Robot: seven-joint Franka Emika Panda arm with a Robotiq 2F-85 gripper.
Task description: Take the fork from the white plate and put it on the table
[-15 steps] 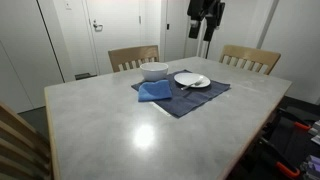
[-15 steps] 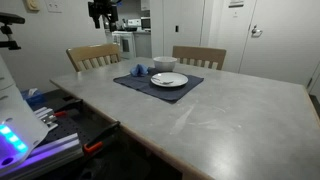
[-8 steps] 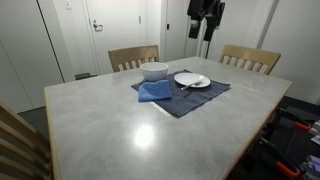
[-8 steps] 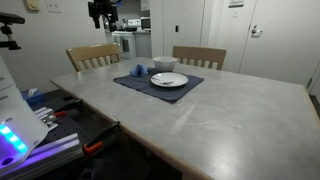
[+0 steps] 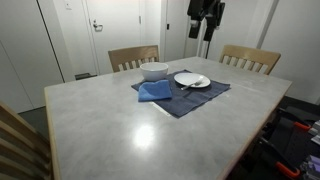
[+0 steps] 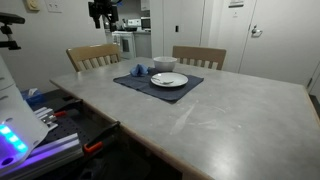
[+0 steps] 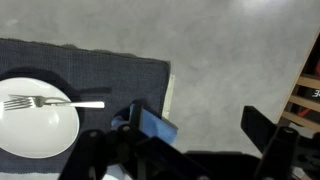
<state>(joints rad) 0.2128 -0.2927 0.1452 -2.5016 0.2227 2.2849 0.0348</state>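
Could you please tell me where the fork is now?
In the wrist view the fork lies across the white plate at frame left, handle tip overhanging the rim above the dark blue placemat.

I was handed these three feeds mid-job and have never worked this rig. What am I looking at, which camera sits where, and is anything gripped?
The machine is one robot arm ending in a gripper. Two pictures come from cameras standing in the room, looking at the table from different places; in both, the gripper hangs well above the table. The third comes from a camera on the wrist, looking down past the two dark fingers. On the table lies a dark blue placemat with a white plate, a bowl and a blue cloth. The fork lies on the plate. The fingers stand wide apart and hold nothing.
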